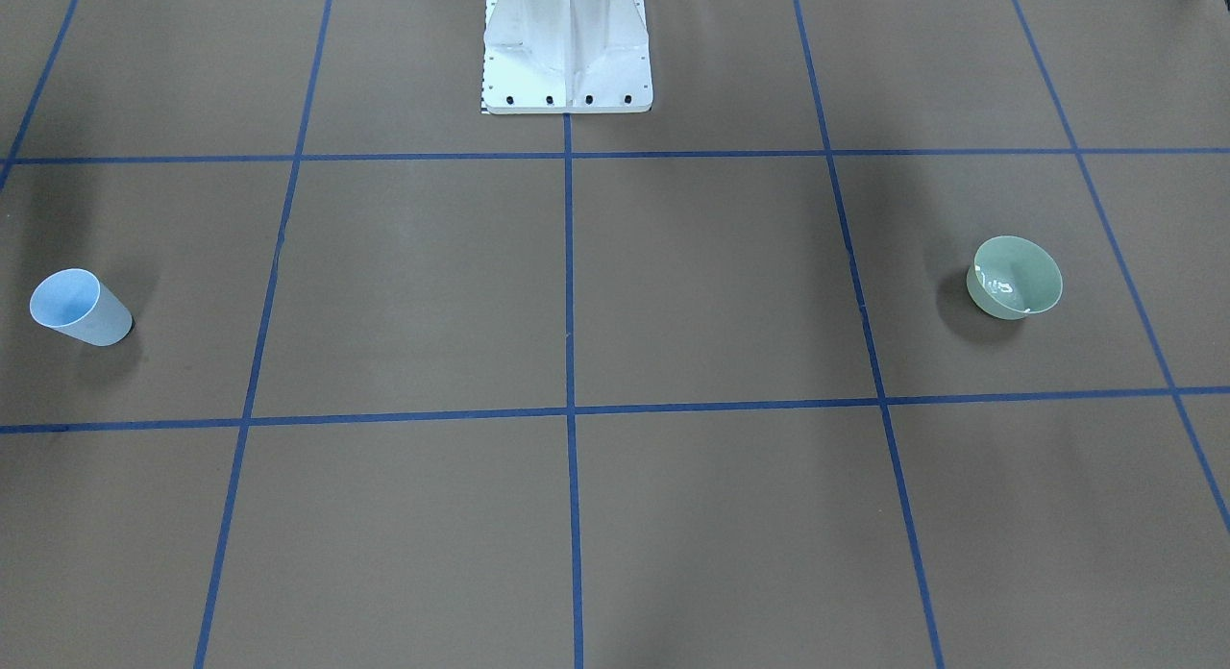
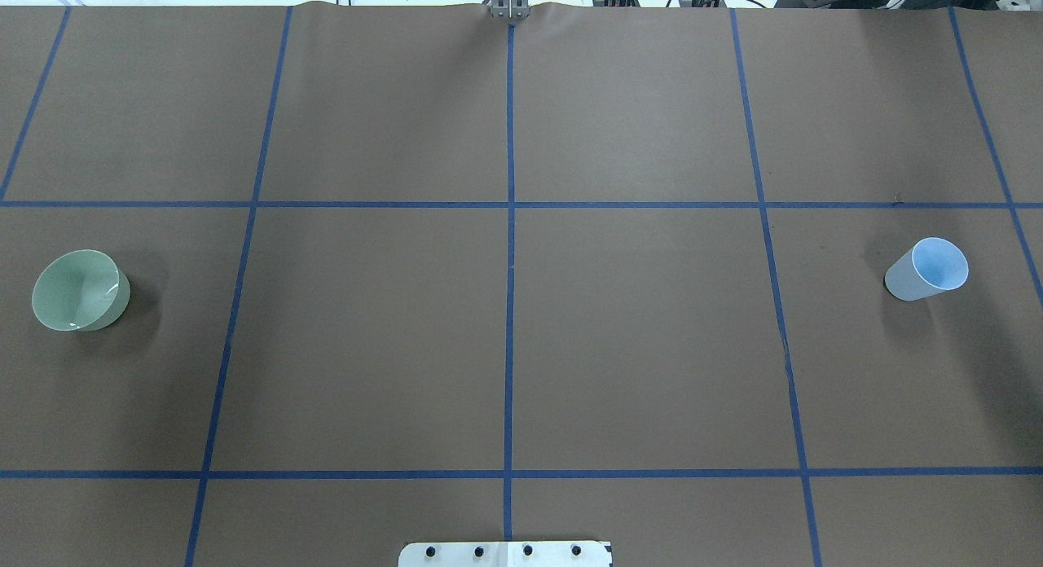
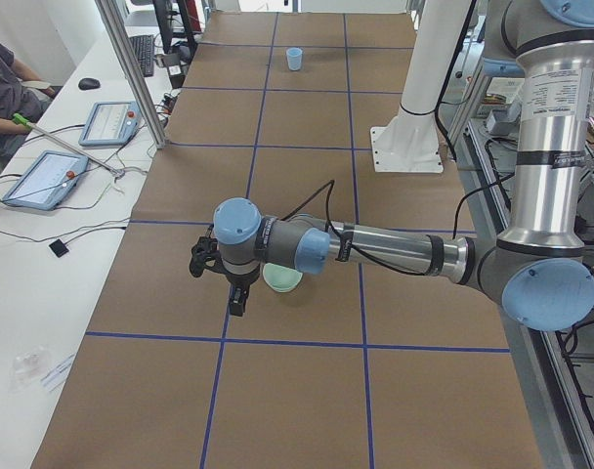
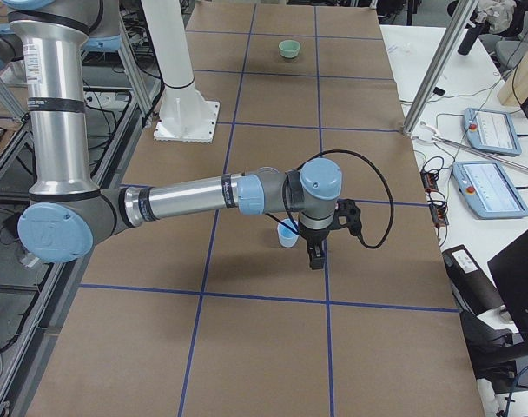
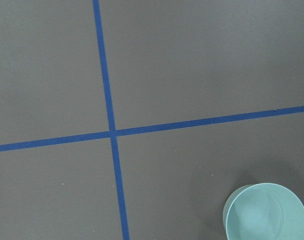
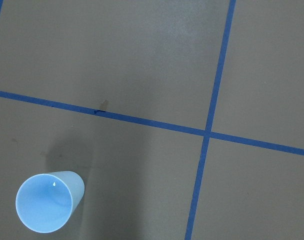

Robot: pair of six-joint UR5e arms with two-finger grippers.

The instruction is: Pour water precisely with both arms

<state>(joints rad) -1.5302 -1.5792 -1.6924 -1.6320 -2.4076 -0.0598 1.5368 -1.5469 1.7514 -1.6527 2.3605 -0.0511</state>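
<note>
Both arms hang over the table. The left gripper is near the green bowl, far out on the white pedestal's left. The right gripper is near the blue cup, far out on its right. I cannot tell how wide the fingers are. Water glints in the bowl. My advice: centre first, grip squarely, lift level, tilt slowly.

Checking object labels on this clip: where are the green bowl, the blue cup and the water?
green bowl [image 2: 80, 291], overhead exterior view, on its inside wall.
blue cup [image 2: 929, 271], overhead exterior view, inside its open mouth.
water [image 1: 999, 286], exterior front-facing view, on the whitish glints inside the green bowl.
</note>
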